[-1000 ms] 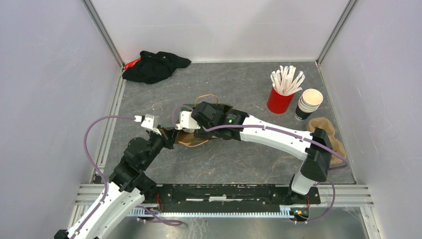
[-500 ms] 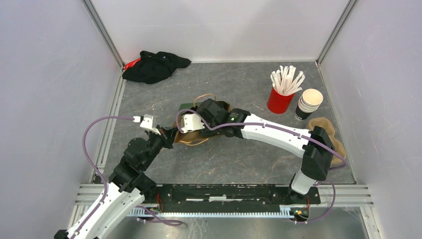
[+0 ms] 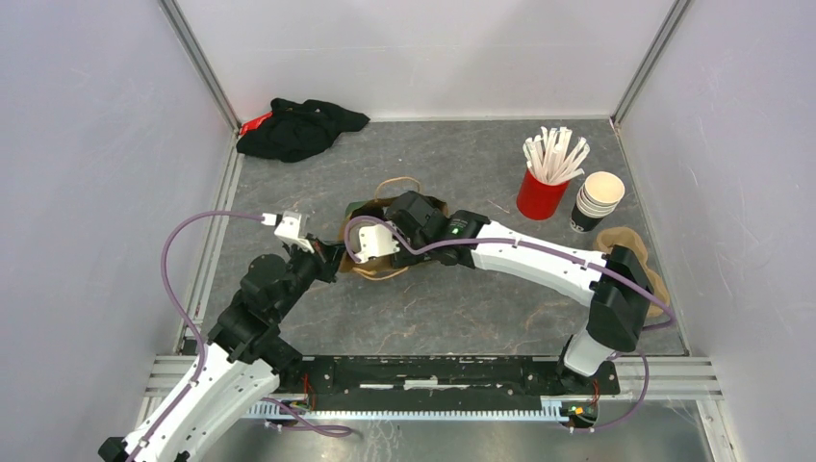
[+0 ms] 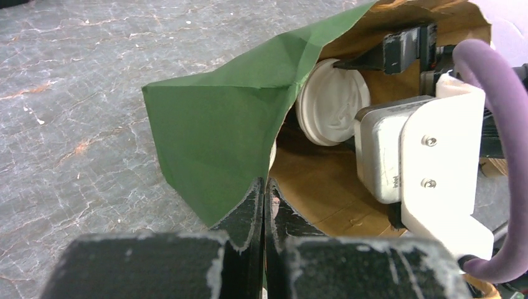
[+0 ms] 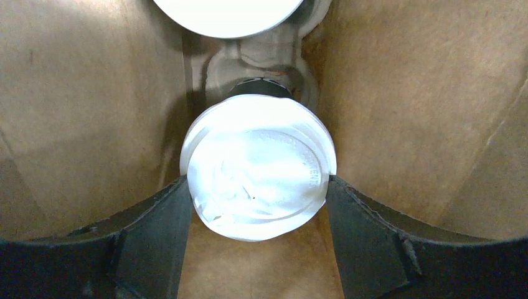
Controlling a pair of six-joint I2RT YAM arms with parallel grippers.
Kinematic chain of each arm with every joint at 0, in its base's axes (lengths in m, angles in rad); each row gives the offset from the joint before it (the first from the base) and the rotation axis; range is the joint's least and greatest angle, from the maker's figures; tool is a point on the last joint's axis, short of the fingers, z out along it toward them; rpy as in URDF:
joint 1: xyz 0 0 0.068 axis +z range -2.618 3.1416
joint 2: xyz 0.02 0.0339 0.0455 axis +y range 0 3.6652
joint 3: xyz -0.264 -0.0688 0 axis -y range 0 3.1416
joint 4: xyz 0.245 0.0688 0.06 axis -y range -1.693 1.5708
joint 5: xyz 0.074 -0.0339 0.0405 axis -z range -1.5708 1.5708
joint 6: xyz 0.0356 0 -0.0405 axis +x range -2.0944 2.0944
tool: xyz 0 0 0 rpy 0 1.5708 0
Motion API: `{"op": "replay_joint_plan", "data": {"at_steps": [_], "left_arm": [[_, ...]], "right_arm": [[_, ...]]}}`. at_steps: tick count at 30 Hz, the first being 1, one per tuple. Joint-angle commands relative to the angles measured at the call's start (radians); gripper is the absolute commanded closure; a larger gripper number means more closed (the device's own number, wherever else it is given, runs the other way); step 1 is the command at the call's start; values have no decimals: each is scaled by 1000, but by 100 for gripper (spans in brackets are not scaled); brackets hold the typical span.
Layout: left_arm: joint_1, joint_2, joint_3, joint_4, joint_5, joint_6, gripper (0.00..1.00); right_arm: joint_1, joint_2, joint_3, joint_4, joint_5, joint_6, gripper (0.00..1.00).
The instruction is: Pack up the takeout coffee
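Note:
A brown paper bag [image 3: 370, 272] with a green outer face [image 4: 218, 137] stands upright mid-table, mouth open. My left gripper [image 4: 264, 187] is shut on the bag's edge and holds the flap up. My right gripper [image 5: 256, 182] reaches inside the bag, its fingers [image 5: 155, 224] pressed against both sides of a takeout coffee cup's white lid [image 5: 258, 168]. This lid also shows in the left wrist view [image 4: 333, 103]. A second white lid [image 5: 227, 12] sits deeper in the bag, cut off by the frame edge. The cups' dark bodies are mostly hidden.
A red cup of white sticks [image 3: 541, 192] and a stack of lidless cups [image 3: 597, 200] stand at the back right. A brown moulded carrier [image 3: 635, 255] lies by the right wall. A black cloth [image 3: 298, 127] lies in the back left corner.
My right wrist has shifted and turned slightly at the bag's mouth. My left arm has lifted a little, still holding the bag's edge.

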Motion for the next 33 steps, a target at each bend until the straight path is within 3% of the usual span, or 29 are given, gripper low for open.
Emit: {"op": "replay_joint_plan", "data": {"at_steps": [1, 9, 25, 33], "left_arm": [[-2, 35, 74, -25, 42, -1, 98], [-2, 42, 119, -83, 47, -3, 98], [-2, 58, 136, -121, 55, -33, 98], [-2, 47, 111, -117, 71, -27, 98]], "right_arm": [[-4, -28, 65, 9, -28, -34, 43], [-13, -44, 6, 62, -30, -63, 43], [-21, -37, 121, -63, -83, -50, 44], [-63, -3, 71, 40, -68, -94, 44]]}}
